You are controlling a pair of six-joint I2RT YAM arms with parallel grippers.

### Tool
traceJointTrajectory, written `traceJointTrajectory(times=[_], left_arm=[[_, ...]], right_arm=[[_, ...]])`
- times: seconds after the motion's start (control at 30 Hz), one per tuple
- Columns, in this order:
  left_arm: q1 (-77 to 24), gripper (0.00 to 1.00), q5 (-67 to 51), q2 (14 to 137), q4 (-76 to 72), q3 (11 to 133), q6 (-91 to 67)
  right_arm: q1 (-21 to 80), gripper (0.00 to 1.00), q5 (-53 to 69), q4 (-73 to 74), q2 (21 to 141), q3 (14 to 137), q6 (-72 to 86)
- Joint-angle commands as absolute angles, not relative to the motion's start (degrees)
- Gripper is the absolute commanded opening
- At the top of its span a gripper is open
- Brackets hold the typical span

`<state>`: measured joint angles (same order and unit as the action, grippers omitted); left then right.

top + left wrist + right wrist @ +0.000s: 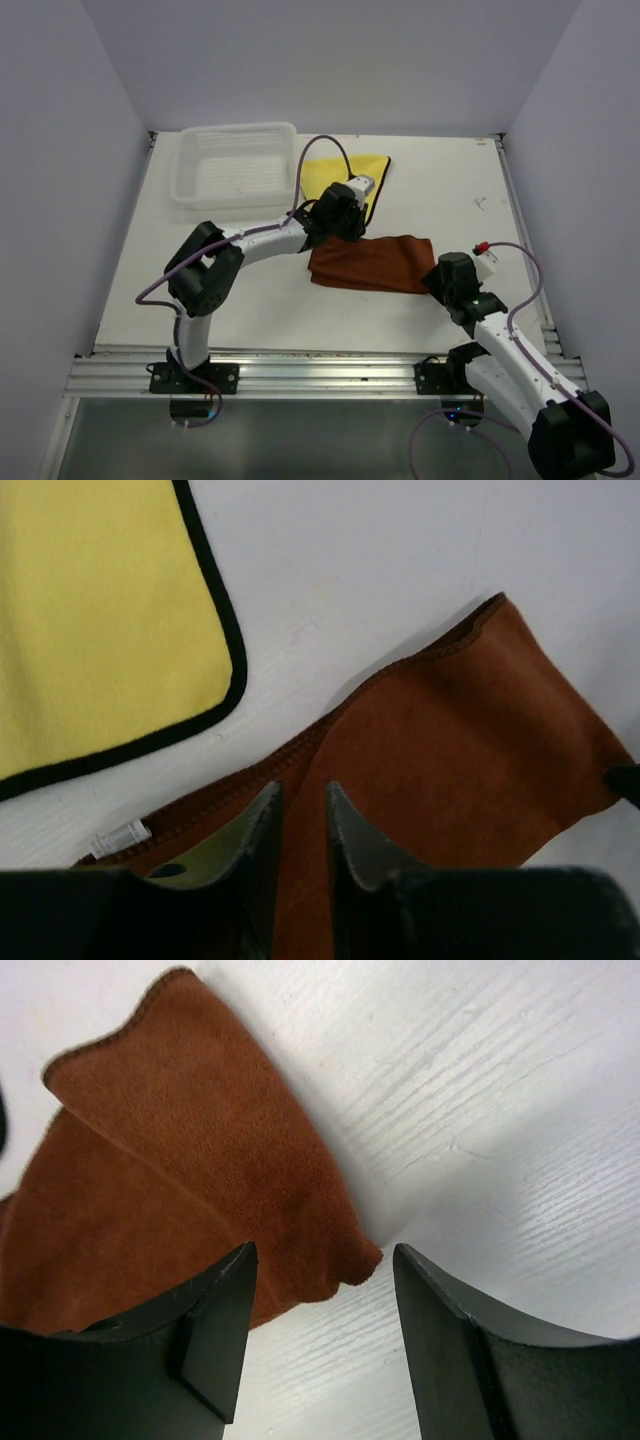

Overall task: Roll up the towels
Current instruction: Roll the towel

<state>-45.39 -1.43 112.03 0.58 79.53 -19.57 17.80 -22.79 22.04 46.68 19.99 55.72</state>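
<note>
Soft rust-brown towel (372, 263) lies folded, prob. ready to roll. R gripper (322, 1253) spread wide by its corner; L gripper (302, 788): can't tell if pinching.

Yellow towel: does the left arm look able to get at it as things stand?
Probably yes. The left tool is over one end of the brown towel, and the yellow towel lies flat just beside it, with only a strip of bare table between them.

White arm links (265, 240), black joint housings (205, 275), looping purple cables (326, 138), dark wedge-shaped fingers (215, 1330)
</note>
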Motion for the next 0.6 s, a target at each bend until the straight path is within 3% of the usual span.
traceJointTrajectory(times=[0.0, 0.2, 0.33, 0.57], left_arm=[[-45.0, 0.23, -1.8, 111.9, -2.8, 75.5, -18.6], [-44.4, 0.15, 1.9, 113.1, -2.3, 72.9, -19.3], [-43.0, 0.04, 5.8, 111.6, -0.4, 68.5, -23.0], [-41.9, 0.00, 12.8, 104.2, -1.3, 55.4, -27.2]], right_arm=[[13.9, 0.61, -19.7, 23.2, 43.5, 23.6, 56.8], [5.5, 0.51, -11.4, 17.5, 49.0, 25.7, 51.7], [3.1, 0.51, -4.1, 13.6, 58.3, 29.7, 46.4], [2.8, 0.51, -0.4, 9.5, 68.6, 35.1, 41.4]])
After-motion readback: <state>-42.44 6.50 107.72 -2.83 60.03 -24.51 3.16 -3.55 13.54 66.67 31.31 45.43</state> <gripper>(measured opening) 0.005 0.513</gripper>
